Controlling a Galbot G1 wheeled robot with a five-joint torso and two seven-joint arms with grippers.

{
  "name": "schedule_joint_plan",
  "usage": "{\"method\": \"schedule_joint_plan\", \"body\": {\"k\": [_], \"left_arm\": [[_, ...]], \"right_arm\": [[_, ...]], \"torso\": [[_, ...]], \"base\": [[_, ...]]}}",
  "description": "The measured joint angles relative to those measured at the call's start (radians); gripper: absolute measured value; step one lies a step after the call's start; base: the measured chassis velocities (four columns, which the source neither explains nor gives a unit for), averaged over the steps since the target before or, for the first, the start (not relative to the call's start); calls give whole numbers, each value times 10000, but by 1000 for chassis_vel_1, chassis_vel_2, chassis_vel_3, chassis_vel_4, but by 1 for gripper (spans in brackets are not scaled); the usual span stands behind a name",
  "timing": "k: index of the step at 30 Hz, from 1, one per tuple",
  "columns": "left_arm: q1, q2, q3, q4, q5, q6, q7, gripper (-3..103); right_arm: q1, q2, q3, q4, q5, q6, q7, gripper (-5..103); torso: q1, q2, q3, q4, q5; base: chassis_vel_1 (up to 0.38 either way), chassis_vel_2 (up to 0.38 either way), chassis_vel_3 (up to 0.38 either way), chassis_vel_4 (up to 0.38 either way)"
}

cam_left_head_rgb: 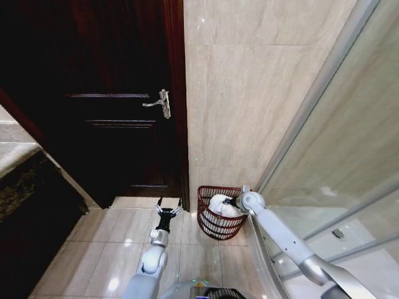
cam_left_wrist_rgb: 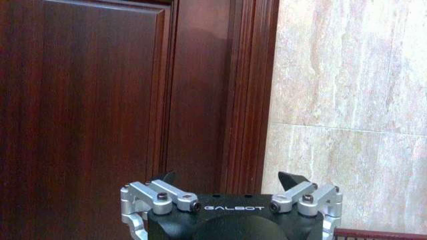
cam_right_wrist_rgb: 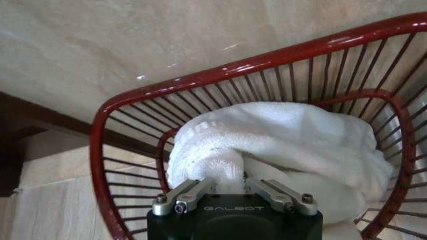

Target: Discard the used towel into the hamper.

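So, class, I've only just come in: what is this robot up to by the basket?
The right hand is down inside the red wire hamper, shut on a fold of the white towel. Most of the towel already sits bunched in the hamper, which stands on the tiled floor against the marble wall beside the dark wooden door. The left hand hangs open and empty over the floor next to the hamper, facing the door.

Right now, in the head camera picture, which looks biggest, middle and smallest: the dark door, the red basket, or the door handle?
1. The door, by far the biggest.
2. The hamper, the red basket holding the white towel.
3. The door handle, the smallest.
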Motion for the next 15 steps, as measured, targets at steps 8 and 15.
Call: {"method": "schedule_joint_plan", "body": {"k": [8, 15], "left_arm": [[-64, 9, 32, -5, 119, 76, 8, 100], [-91, 36, 50, -6, 151, 137, 23, 100]], "right_arm": [[-152, 365, 516, -875, -1220, 23, -812, 8], [-226, 845, 1000, -1602, -2311, 31, -1423, 8]], "torso": [[0, 0, -1, -1, 0], [0, 0, -1, -1, -1]], "base": [[0, 0, 0, 0], [0, 0, 0, 0]]}}
